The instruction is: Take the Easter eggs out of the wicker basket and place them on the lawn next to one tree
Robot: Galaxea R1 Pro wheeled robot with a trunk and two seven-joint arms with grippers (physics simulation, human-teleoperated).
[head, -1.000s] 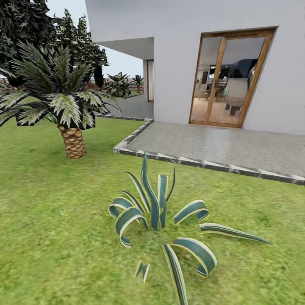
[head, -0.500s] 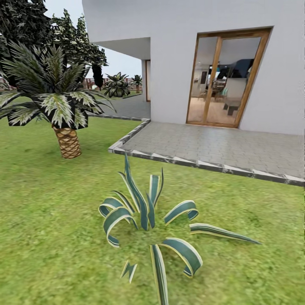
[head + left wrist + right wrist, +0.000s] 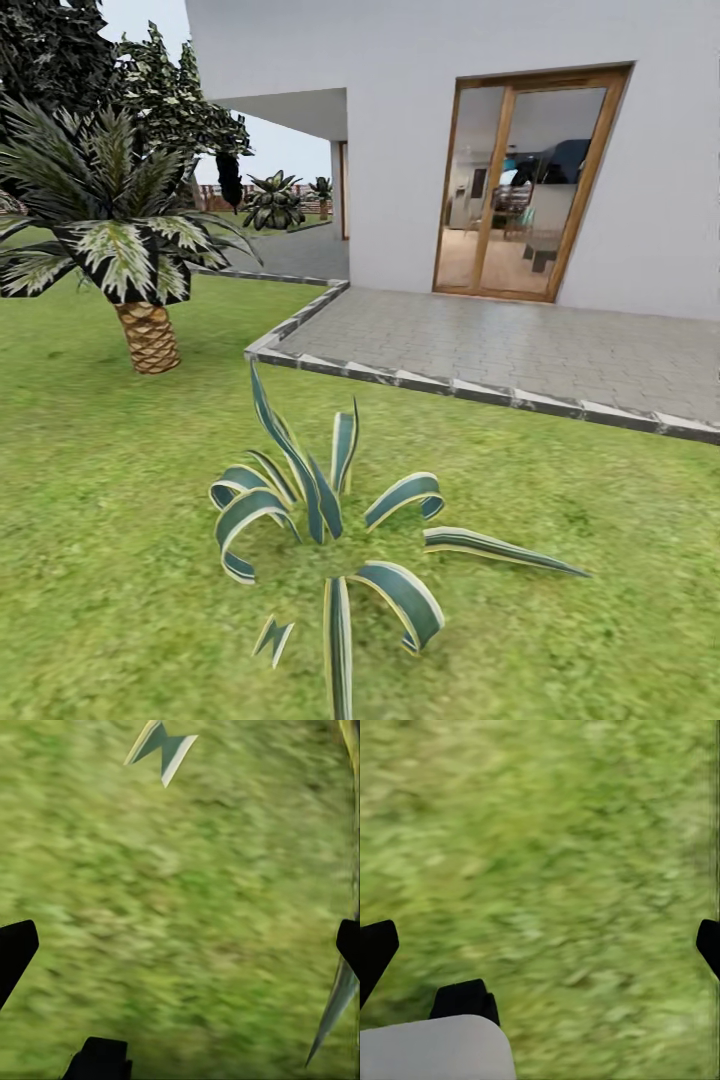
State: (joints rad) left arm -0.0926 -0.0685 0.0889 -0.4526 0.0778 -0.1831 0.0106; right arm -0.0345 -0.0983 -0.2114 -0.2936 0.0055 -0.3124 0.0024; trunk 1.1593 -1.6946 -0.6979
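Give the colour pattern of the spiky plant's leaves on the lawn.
Dark blue-green with pale cream edges on the spiky plant, best seen in the head view.

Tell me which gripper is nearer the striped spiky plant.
Left. The left gripper hangs over grass with the plant's leaf tips beside it; the right gripper has just bare lawn under it.

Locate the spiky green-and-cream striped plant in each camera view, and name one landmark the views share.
Head view: the spiky striped plant stands low in the centre, on the lawn.
Left wrist view: its zigzag leaf tip and one long blade lie over grass.
Right wrist view: the lawn lies beyond the open right gripper.
Shared landmark: the lawn; the zigzag leaf tip also links head and left wrist views.
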